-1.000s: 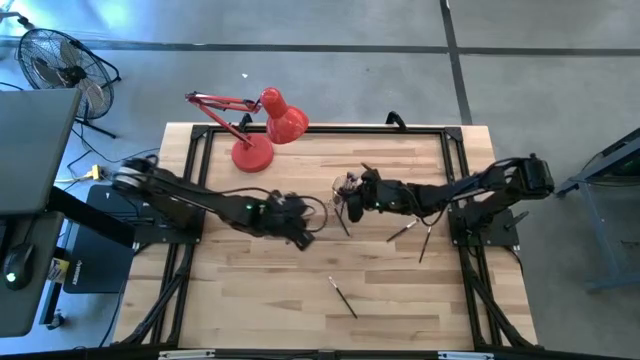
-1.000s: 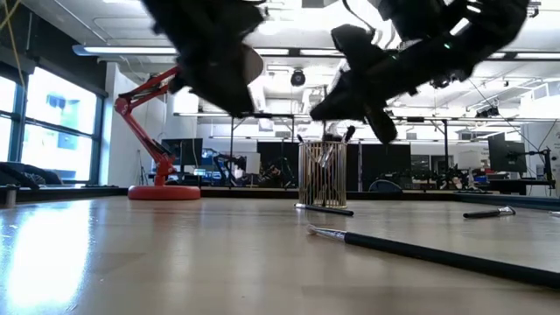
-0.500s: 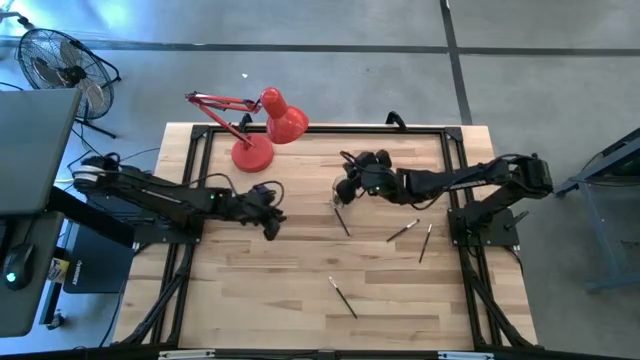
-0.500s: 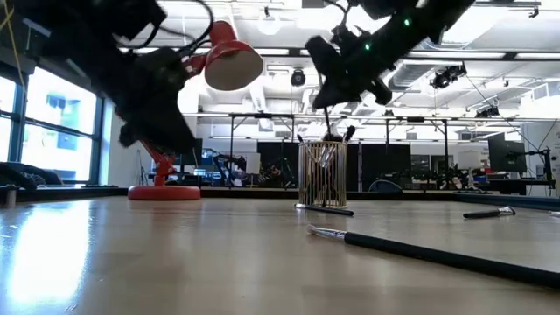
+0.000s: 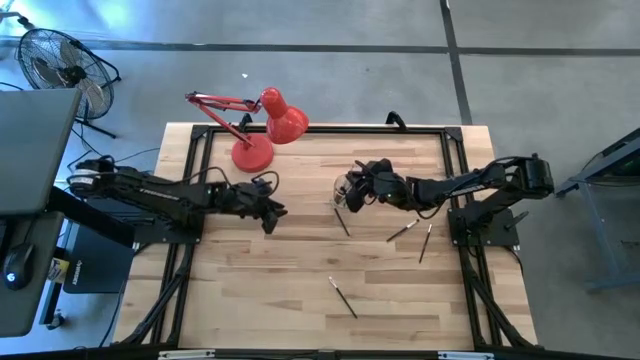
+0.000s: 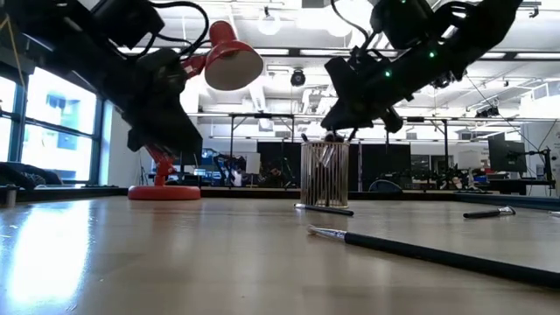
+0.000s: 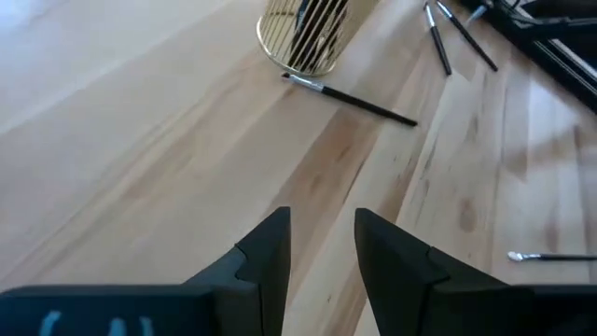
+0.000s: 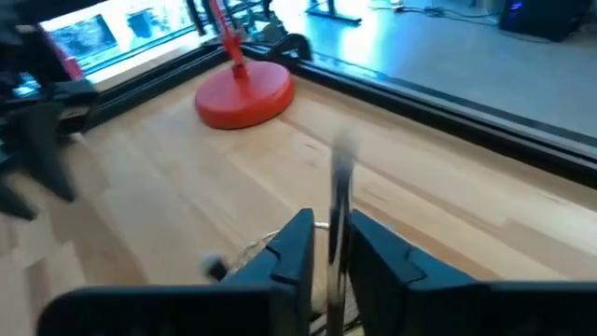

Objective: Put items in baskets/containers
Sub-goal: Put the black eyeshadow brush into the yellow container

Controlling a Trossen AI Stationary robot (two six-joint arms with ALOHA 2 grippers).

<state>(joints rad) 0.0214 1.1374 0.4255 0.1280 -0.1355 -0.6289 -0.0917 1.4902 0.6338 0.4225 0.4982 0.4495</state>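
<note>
My right gripper pinches a brush over the wire cup; my left gripper, slightly parted and empty, hovers above pale wood tabletop near red lamp.

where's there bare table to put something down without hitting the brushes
Bare wood runs along the near edge left of the lone brush, and across the left side between the left claw and that edge. It is crowded around the cup, under the right claw, where a brush lies beside it and two brushes to its right.
</note>
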